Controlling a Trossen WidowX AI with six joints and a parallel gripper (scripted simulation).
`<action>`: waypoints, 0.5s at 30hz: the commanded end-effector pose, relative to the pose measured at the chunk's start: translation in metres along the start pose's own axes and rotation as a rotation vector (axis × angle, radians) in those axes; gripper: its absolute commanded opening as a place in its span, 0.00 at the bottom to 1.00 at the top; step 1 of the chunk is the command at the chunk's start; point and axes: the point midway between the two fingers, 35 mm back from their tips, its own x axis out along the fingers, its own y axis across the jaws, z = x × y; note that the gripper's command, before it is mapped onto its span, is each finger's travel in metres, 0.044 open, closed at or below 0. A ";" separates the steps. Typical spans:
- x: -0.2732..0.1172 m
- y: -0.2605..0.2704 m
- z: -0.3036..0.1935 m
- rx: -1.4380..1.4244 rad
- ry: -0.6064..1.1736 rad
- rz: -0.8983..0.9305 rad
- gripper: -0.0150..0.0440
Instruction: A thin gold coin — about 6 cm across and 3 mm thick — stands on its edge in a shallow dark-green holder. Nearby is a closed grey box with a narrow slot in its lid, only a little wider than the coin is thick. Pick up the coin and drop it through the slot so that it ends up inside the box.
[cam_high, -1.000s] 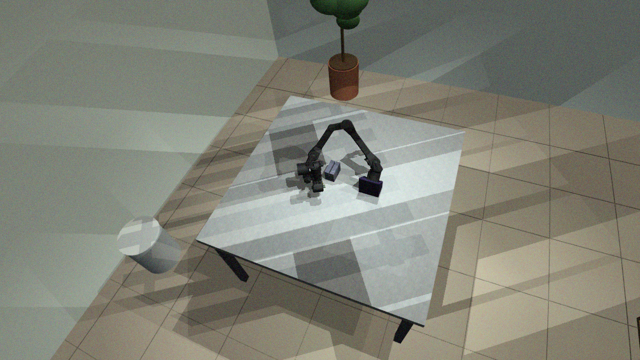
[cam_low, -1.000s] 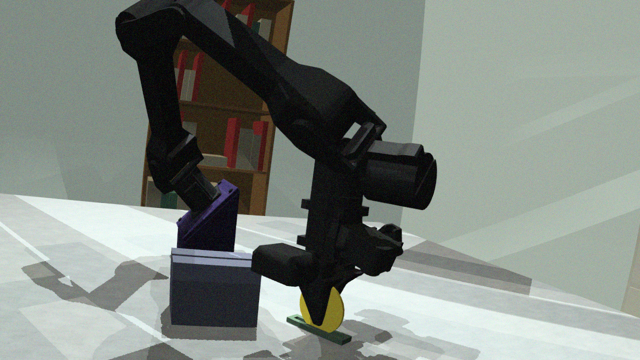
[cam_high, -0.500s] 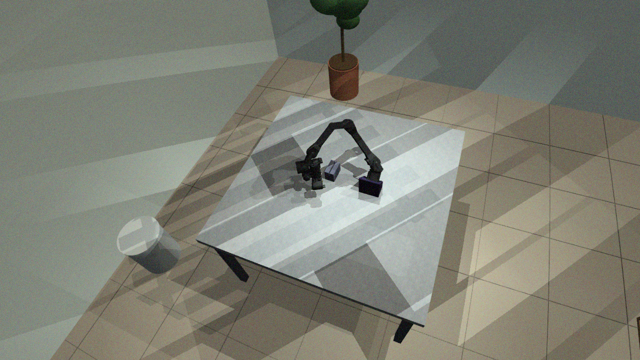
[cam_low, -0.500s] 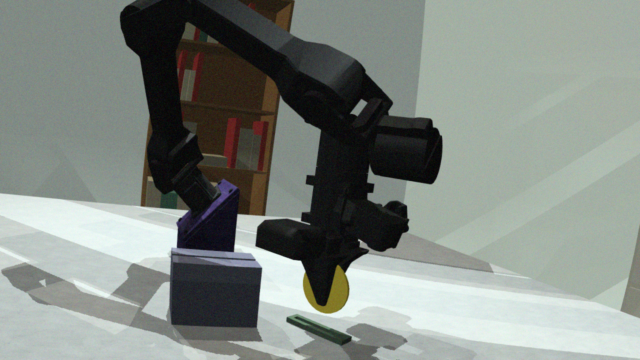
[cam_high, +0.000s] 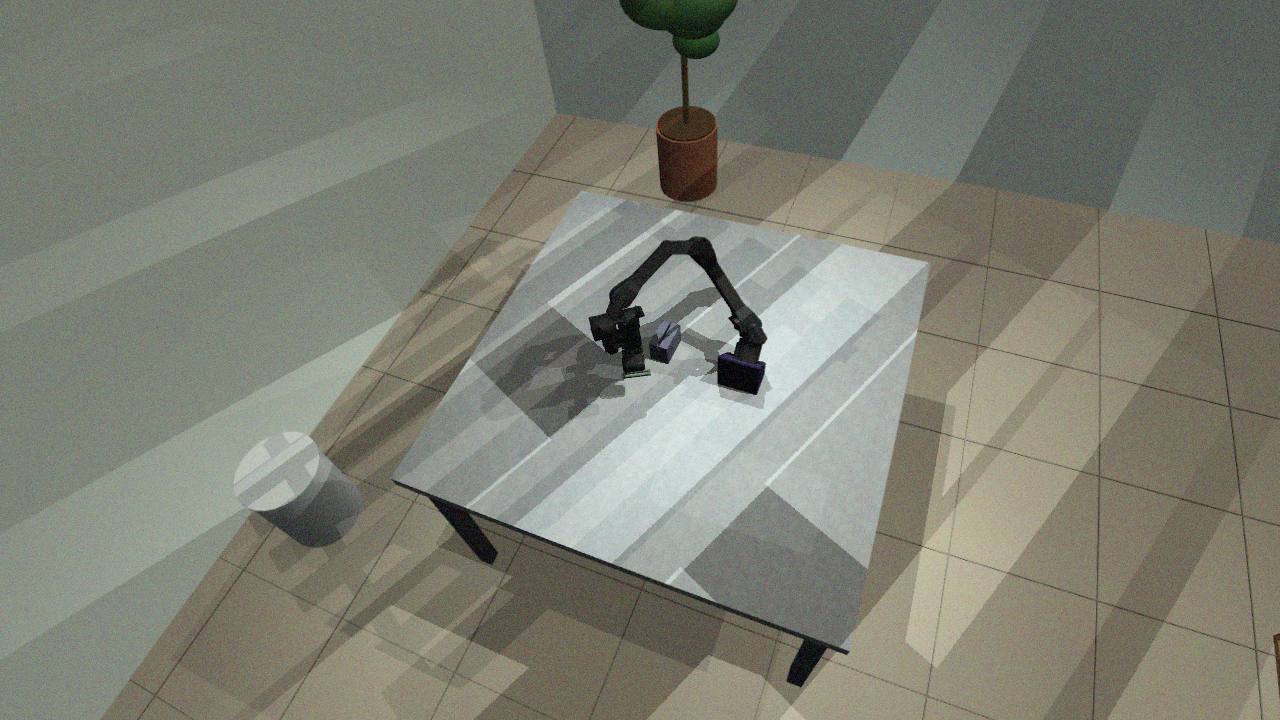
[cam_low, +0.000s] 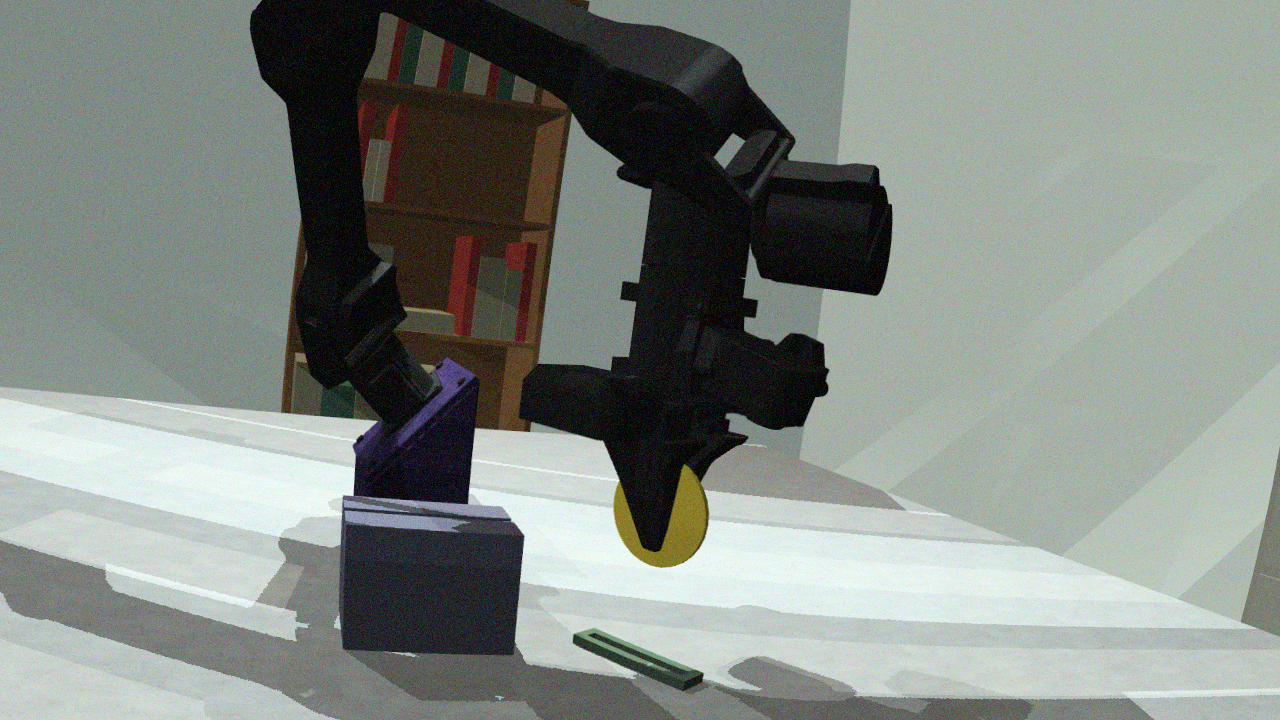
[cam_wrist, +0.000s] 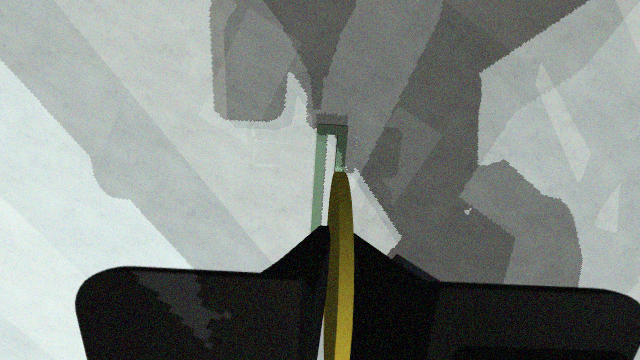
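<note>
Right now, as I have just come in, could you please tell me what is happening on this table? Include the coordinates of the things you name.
A single black robot arm holds a gold coin (cam_low: 691, 514) (cam_wrist: 342, 295) upright in its tool (cam_low: 657, 544) (cam_wrist: 331, 236), lifted above the dark-green holder (cam_low: 637, 659) (cam_wrist: 320, 180) (cam_high: 637, 373). The grey slotted box (cam_low: 431, 586) (cam_high: 664, 345) stands nearby, and the coin is not yet in it.

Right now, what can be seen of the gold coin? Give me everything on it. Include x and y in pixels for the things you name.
The gold coin (cam_low: 687, 523) (cam_wrist: 341, 260) is a thin, plain yellow disc with a round outline and a narrow rim, its material unclear. It hangs on edge, faces roughly vertical, pinched between the two black fingers of the gripper (cam_low: 657, 541) (cam_wrist: 341, 235), one of which hides part of its near face. It is clear of the green holder (cam_low: 637, 658) (cam_wrist: 318, 185) (cam_high: 636, 373) below and touches only the fingers.
</note>
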 end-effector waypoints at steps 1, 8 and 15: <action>-0.012 0.000 0.001 0.009 -0.007 0.003 0.25; -0.030 0.000 -0.001 0.009 -0.006 0.002 0.25; -0.031 0.000 -0.003 -0.111 -0.005 0.002 0.25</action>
